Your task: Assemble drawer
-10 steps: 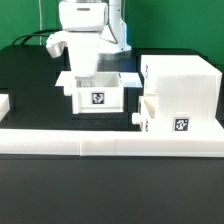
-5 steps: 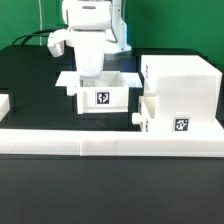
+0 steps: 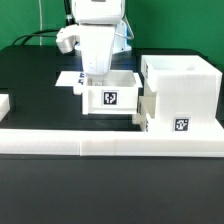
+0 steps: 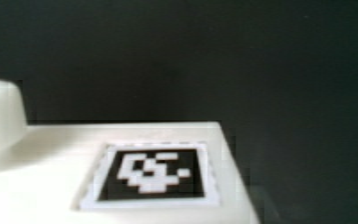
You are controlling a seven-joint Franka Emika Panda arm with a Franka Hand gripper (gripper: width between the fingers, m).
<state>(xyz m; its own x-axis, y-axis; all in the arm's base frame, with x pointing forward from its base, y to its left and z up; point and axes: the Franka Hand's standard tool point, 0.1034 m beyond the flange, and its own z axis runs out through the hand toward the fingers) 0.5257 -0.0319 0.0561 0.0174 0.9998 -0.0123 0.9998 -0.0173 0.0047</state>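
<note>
In the exterior view my gripper reaches down into a small open white drawer box that has a tag on its front, and appears shut on its rear wall. The box is just left of the large hollow white shell, which stands at the exterior view's right with a tag low on its front. Another small white box sits against the shell's lower left. The wrist view shows a flat white surface with a tag, and a white piece at the view's left edge, on the black table. My fingers do not show there.
A long low white border rail runs along the front. The marker board lies flat behind the held box. A white piece sits at the exterior view's left edge. Cables hang behind the arm.
My gripper and the small drawer box have moved together toward the exterior view's right, closing the gap to the large shell.
</note>
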